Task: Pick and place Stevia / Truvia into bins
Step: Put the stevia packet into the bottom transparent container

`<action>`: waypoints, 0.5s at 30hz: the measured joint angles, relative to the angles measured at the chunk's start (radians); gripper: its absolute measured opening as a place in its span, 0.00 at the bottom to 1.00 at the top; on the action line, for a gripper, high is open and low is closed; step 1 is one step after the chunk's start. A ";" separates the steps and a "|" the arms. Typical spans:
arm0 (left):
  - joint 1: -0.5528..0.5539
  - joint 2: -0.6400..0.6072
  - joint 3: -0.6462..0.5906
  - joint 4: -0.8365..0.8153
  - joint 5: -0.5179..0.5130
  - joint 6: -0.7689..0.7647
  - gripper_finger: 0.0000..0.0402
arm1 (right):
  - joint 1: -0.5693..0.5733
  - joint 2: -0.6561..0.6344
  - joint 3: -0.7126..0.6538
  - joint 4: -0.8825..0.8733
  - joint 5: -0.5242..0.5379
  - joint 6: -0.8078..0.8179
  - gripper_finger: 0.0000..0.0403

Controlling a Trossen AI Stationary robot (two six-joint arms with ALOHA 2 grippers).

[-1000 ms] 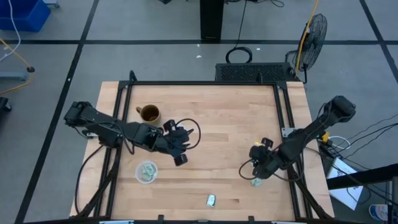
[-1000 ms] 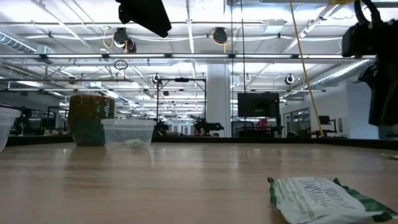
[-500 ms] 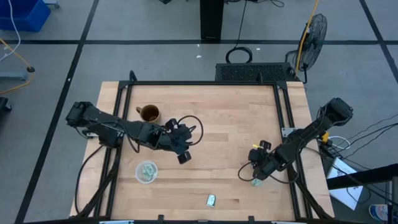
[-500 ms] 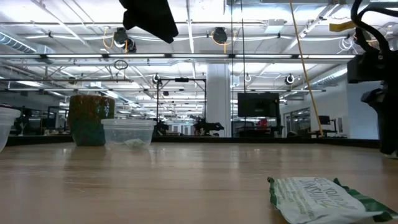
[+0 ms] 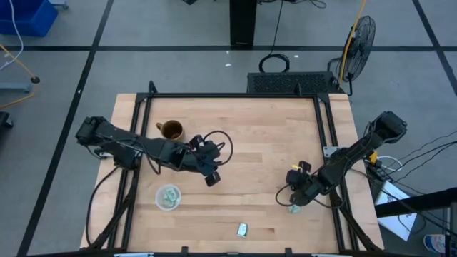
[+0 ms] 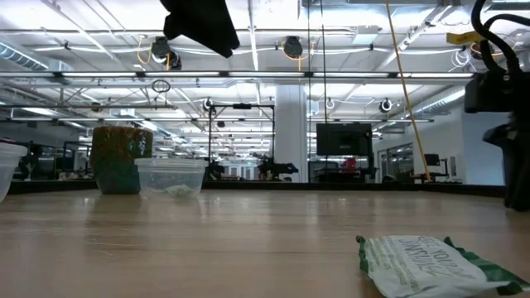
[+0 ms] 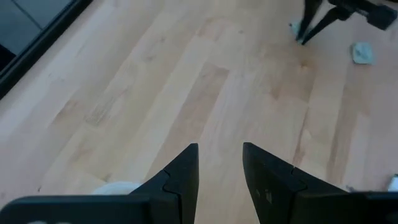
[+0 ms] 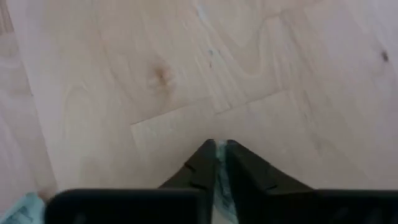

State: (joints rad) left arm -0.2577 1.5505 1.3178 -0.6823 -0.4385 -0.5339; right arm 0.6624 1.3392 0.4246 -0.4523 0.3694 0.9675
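Between right gripper point(image 8: 216, 163) fingers we see pale sachet pinched, fingers nearly closed on it, low over table point(image 5: 257, 143) near right edge. Second sachet point(image 5: 243, 229) lies by front edge, well apart. Cup point(image 5: 168, 197) front-left. Left gripper point(image 7: 219, 163) narrowly open, empty, mid-table.

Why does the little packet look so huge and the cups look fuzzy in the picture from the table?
In the low view the packet lies right by the camera, so it looms large, while the cup and mug far behind look soft. Bright ceiling lights glare overhead there. In the high view the same packet is tiny and the wood evenly lit.
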 joint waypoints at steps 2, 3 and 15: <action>0.007 0.014 0.000 0.002 -0.005 -0.029 0.33 | 0.000 -0.010 -0.002 0.018 0.028 -0.019 0.03; 0.011 0.021 0.000 0.001 -0.005 -0.045 0.33 | 0.000 -0.017 -0.002 0.038 0.048 -0.030 0.02; 0.042 0.257 0.000 0.146 0.106 -0.081 0.33 | -0.044 -0.140 -0.009 0.647 0.258 -0.565 0.01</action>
State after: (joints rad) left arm -0.2160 1.8071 1.3174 -0.5366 -0.3325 -0.6153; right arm 0.6183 1.1996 0.4160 0.1946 0.6274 0.4027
